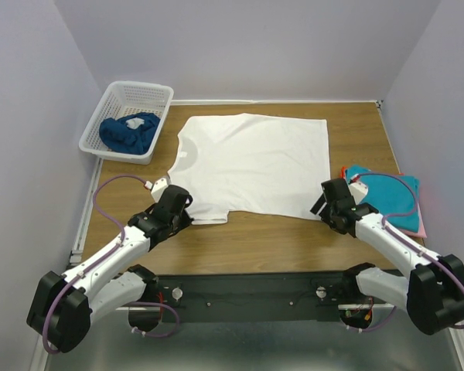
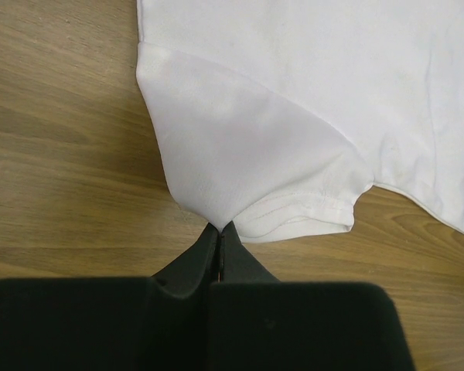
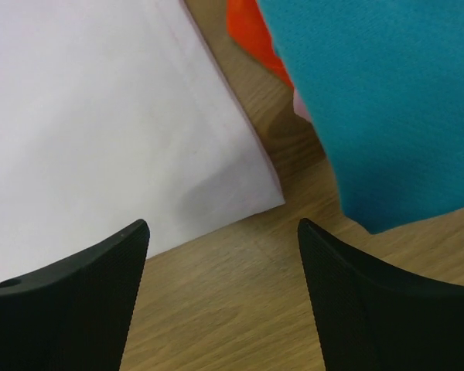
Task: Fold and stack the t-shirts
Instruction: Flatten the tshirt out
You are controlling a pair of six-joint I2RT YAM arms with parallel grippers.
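Observation:
A white t-shirt [image 1: 251,162] lies spread flat on the wooden table, neck to the left. My left gripper [image 1: 187,210] is shut on the hem of its near sleeve [image 2: 240,174], pinching the cloth at the fingertips [image 2: 219,229]. My right gripper [image 1: 323,202] is open and empty, hovering just off the shirt's near bottom corner [image 3: 247,193]. A folded stack with a teal t-shirt [image 1: 387,197] on top lies at the right, with red-orange [image 3: 251,35] and pink edges showing under it. A dark blue t-shirt [image 1: 130,133] lies in the basket.
A white plastic lattice basket [image 1: 116,100] stands at the back left, partly off the table. Grey walls close in the back and both sides. Bare wood [image 1: 255,239] lies between the shirt and the near edge.

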